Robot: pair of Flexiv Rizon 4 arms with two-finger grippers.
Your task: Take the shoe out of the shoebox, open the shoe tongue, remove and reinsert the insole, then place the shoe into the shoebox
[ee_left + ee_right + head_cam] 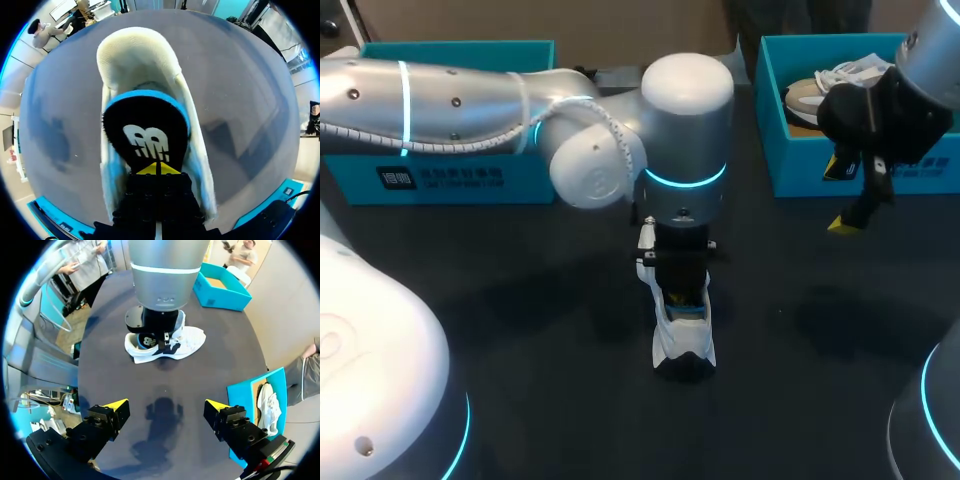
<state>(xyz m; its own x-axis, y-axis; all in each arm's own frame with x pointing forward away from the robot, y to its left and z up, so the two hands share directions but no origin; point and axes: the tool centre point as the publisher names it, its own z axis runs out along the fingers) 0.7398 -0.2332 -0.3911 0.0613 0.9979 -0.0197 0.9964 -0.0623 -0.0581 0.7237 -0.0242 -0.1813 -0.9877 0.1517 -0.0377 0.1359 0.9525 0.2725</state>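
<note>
A white shoe (682, 340) (187, 342) stands on the dark table's middle, also seen ahead of my right gripper. Its black insole (145, 135), blue-rimmed with a white logo, lies face-up in the heel opening (144, 341). My left gripper (158, 169) points straight down into the shoe (135, 55), shut, with its yellow tips against the insole's near end. The left arm's wrist (682, 215) hides the shoe's front part. My right gripper (166, 405) hangs open and empty above the table, beside the teal shoebox (790, 170), well apart from the shoe.
The right-hand shoebox (250, 390) contains a second shoe (820, 95). Another teal box (440, 180) sits at the back left, behind my left arm. Bare dark tabletop (800, 330) lies between the shoe and the right arm.
</note>
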